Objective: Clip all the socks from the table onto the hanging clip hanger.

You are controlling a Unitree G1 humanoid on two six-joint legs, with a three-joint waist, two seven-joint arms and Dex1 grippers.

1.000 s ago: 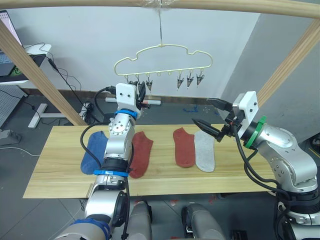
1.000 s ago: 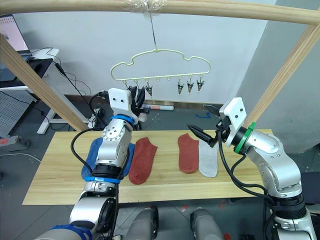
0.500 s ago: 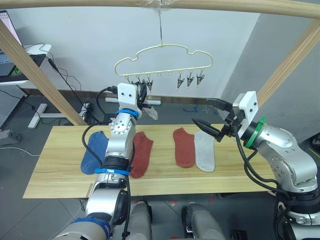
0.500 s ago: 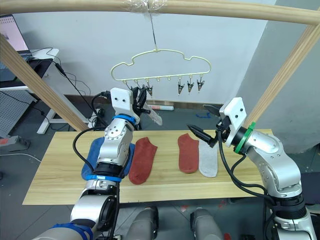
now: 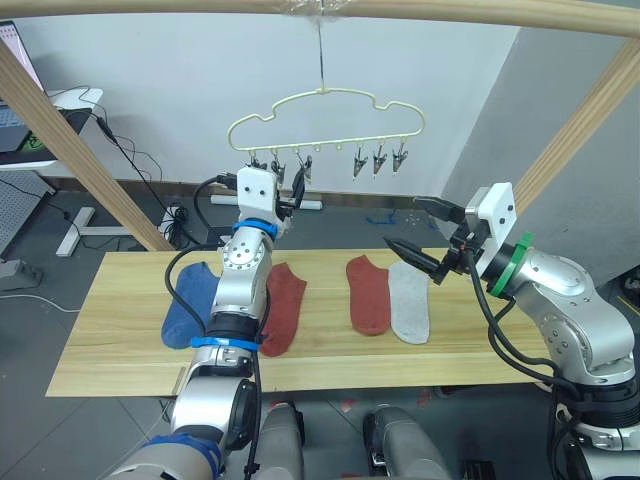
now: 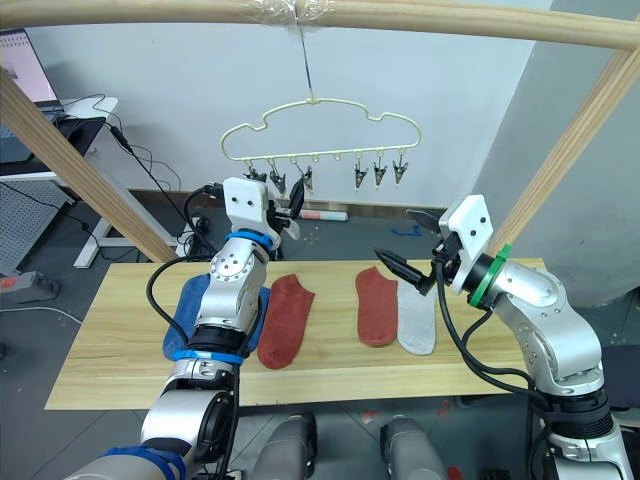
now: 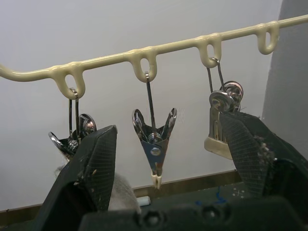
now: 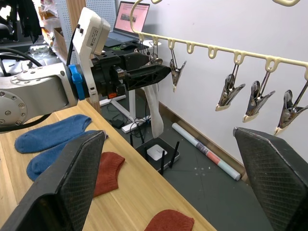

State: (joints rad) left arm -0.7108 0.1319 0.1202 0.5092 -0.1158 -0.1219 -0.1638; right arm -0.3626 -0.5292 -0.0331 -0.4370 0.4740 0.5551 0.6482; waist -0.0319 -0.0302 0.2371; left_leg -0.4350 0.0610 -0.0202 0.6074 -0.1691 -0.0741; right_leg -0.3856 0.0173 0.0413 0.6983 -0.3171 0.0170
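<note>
A plain white wall backs a light wooden table (image 5: 120, 370) that runs across the head views, standing inside a frame of round wooden bars (image 5: 70, 150). From the top bar hangs a pale-yellow clip hanger (image 5: 325, 112), at about 12 o'clock above the table, with small metal clips (image 5: 378, 160) along its lower bar.

On the table, from 9 o'clock toward 3 o'clock, lie blue socks (image 5: 188, 300), a rust-red sock (image 5: 284, 308), a second rust-red sock (image 5: 368, 294) and, touching its side, a light grey sock (image 5: 409, 302).

The left gripper (image 5: 287, 188) is raised to the hanger's lower bar at its left end. Its fingers (image 7: 94, 161) are spread apart, one clip hanging free in the gap between them. A second light grey sock (image 8: 155, 109) dangles below the bar at that end, just beside this gripper; which clip grips it cannot be told.

The right gripper (image 5: 425, 235) hangs above the table at about 3 o'clock, over the far end of the grey sock on the table, its fingers wide apart and holding nothing.
</note>
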